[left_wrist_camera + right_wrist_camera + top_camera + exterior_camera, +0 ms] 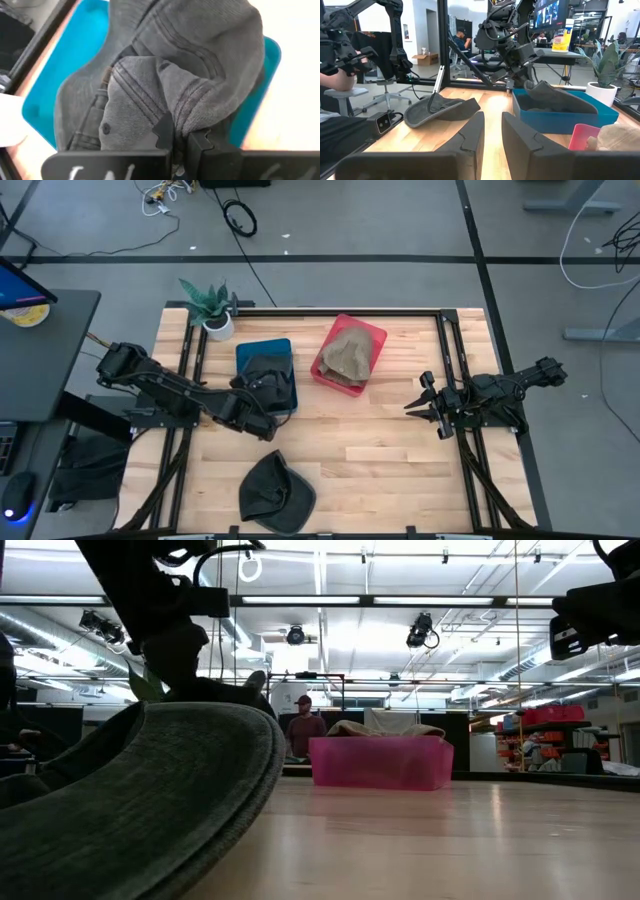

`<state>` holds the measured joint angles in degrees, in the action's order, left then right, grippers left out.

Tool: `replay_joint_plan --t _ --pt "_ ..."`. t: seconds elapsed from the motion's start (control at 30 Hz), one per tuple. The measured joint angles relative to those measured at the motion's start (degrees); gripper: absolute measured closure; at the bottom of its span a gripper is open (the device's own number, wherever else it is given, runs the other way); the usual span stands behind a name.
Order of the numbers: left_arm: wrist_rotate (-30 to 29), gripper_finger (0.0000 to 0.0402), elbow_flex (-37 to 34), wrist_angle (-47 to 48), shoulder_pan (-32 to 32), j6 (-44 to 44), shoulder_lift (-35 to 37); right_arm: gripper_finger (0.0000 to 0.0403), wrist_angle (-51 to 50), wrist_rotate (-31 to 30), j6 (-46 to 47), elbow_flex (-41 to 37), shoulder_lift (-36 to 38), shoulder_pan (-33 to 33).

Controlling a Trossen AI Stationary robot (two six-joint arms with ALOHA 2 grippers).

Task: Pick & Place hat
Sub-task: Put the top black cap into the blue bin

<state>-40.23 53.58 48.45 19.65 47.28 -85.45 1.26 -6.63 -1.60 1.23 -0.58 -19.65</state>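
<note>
A dark grey cap [200,50] lies in the blue bin [262,348] at the table's far left of centre; it also shows in the right wrist view [552,95]. My left gripper [180,135] is over the bin, shut on this cap. A second dark cap [275,492] rests on the table near the front edge, brim up in the low view [140,800]. A tan hat [348,355] lies in the pink bin [374,332]. My right gripper [425,402] hangs nearly shut and empty at the table's right. My left gripper pinches a raised fold of the cap's cloth [186,112] between its two fingers, several layers bunched together. The fingers slant down from the table's left and near side. The rest of the cap spreads below into the blue bin [45,95], slack.
A potted plant [212,305] stands at the far left corner. Black frame rails [455,360] run along both sides of the table. Bare wood lies between the bins and my right gripper. A person [303,725] sits in the room behind.
</note>
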Motion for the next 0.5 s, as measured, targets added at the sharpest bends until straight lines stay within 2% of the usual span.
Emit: replay_joint_plan --t 0.2,0.5 --pt "2.14 0.0358 0.0 -0.26 0.08 -4.67 0.0 0.0332 0.0 0.01 0.0 0.0 0.0 -0.01" --pt "4.83 0.0258 0.0 -0.14 0.14 -5.1 0.0 0.0332 0.0 0.0 0.0 0.0 0.01 -0.01"
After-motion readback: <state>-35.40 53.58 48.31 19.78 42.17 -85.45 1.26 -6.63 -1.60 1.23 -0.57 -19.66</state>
